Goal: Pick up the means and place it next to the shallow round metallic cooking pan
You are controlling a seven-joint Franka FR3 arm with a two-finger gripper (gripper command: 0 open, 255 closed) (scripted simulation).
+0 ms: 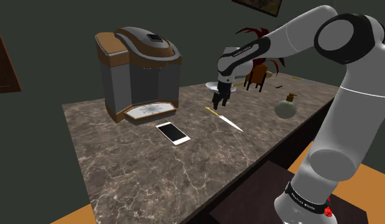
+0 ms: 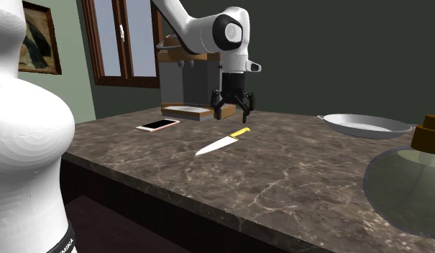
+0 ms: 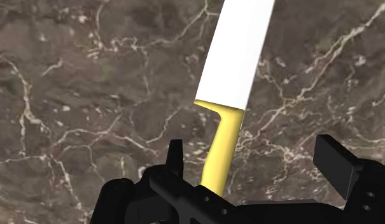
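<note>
The gripper hangs open just above the yellow handle of the knife, which lies flat on the worktop.

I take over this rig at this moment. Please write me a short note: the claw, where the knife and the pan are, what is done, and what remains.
Claw: open, holding nothing, hovering above the yellow handle of the knife; the handle is not touched.
Knife: lies flat on the marble counter.
Pan: on the same counter, toward the second exterior view's right, apart from the knife.
Done: claw lined up over the handle.
Left: lower, close on the handle, lift, and set the knife beside the pan.
</note>
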